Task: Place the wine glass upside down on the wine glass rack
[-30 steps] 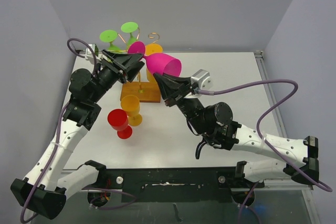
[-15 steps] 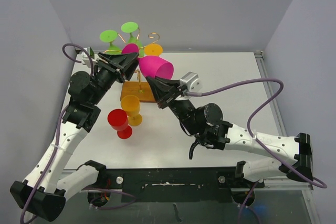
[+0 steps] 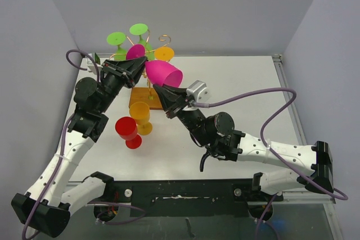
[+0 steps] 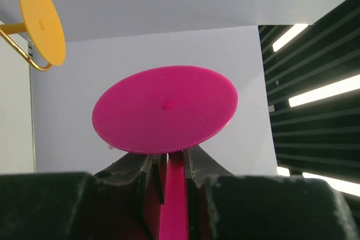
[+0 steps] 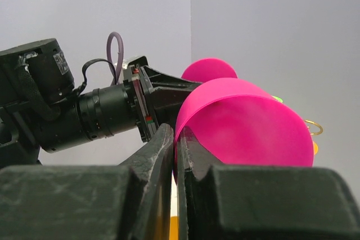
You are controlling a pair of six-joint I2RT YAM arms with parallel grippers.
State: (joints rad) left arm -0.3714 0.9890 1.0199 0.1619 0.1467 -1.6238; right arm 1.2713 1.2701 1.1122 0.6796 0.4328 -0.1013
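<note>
Two green glasses and a hung orange glass crowd the wine glass rack; a red glass and a standing orange glass sit just before its base; the pink wine glass hangs tilted above that base, foot back-left, mouth front-right; the left gripper clamps its stem; the right gripper pinches the bowl's rim.

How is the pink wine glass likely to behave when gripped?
The pink wine glass seems stiff, light plastic: its rim looks undeformed in the right hand. Its smooth thin stem might slip in the left hand.
</note>
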